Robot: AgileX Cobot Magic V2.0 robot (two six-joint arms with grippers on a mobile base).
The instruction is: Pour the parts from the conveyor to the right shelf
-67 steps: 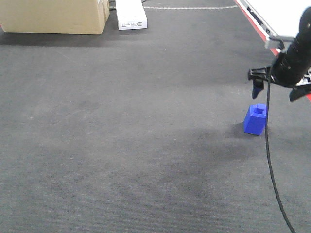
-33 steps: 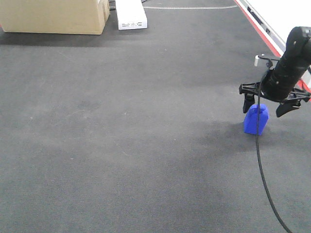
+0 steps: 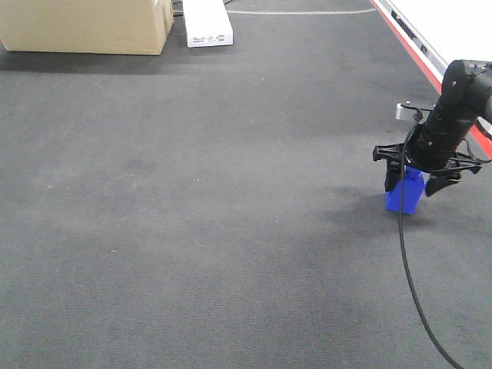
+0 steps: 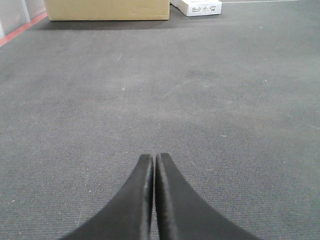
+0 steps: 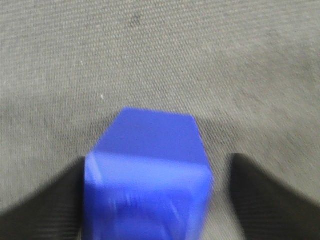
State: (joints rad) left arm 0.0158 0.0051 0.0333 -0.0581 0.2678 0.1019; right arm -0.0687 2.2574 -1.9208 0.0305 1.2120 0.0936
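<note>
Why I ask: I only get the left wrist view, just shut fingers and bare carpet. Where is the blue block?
Observer: In the front view the blue block stands on the carpet far to the right, near a red floor stripe.
Operator: Is the right arm anywhere near it?
Observer: Yes, the right gripper straddles it from above, with one finger on each side.
Operator: Closed on it?
Observer: No, the jaws stand open. The right wrist view shows carpet between the block and one finger. That view is blurred, so I cannot tell whether the other side touches.
</note>
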